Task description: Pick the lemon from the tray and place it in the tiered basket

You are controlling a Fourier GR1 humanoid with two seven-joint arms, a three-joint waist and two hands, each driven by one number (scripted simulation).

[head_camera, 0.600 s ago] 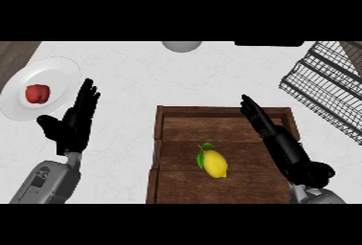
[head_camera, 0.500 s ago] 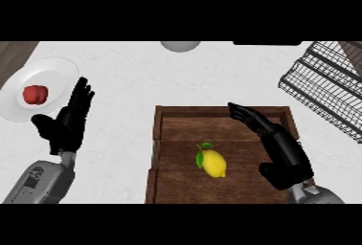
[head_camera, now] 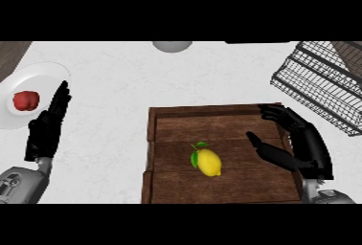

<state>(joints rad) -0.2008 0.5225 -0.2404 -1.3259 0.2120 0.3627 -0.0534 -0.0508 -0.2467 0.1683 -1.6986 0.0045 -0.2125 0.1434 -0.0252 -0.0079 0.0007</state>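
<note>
Presently the reach step, by my reading; lemon [head_camera: 207,161] lies on tray [head_camera: 212,111], untouched; right hand [head_camera: 290,143] just beside it, spread open, holding nothing; left hand [head_camera: 48,127] flat, idle at left; next, likely: close round lemon, lift toward basket [head_camera: 322,83].

Bright, even light with soft, faint shadows

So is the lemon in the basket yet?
Not yet. Nothing is done: the lemon lies in the tray. In hand: the right hand is open right of it, not touching. The left hand rests open by the plate. Left: grab the lemon, lift it, put it in the wire basket.
</note>
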